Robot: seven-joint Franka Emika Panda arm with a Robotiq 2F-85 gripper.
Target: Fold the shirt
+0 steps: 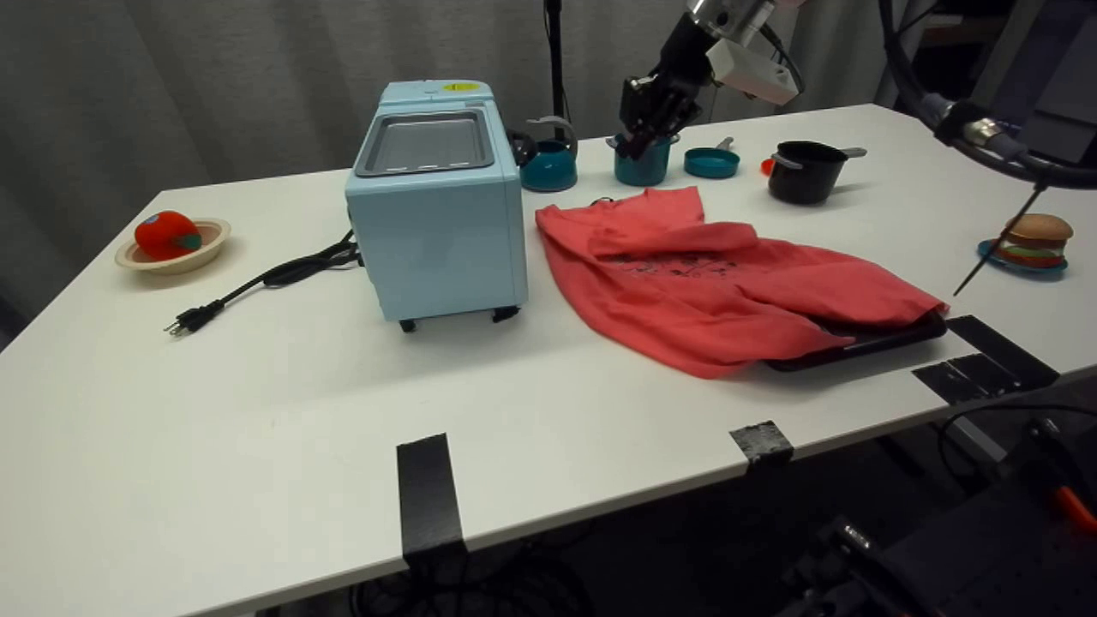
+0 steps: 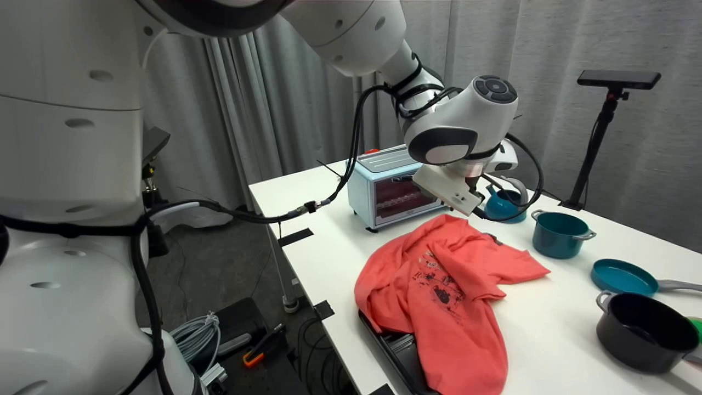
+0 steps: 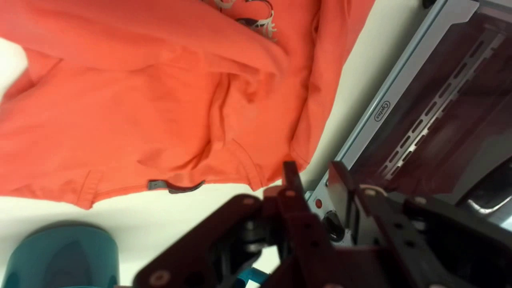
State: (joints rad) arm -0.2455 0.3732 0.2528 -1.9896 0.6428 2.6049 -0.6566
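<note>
The red-coral shirt (image 1: 677, 300) lies wrinkled and partly bunched on the white table, with a dark print facing up. It also shows in an exterior view (image 2: 439, 296) and fills the upper left of the wrist view (image 3: 144, 120). Its near end drapes over a black tray (image 1: 896, 341). My gripper (image 3: 315, 166) is open with a modest gap and nothing between the fingertips. It is above the table near the shirt's far edge, beside the light-blue appliance. In an exterior view the gripper (image 1: 636, 147) appears in front of a teal pot; the other outside camera has its fingers hidden behind the wrist.
The light-blue appliance (image 1: 437, 248) stands beside the shirt, close to my right finger in the wrist view. A teal kettle (image 2: 502, 206), teal pot (image 2: 559, 235), teal pan (image 2: 622, 277) and black pot (image 2: 644, 329) line the far side. A small black strip (image 3: 176, 187) lies at the shirt's edge.
</note>
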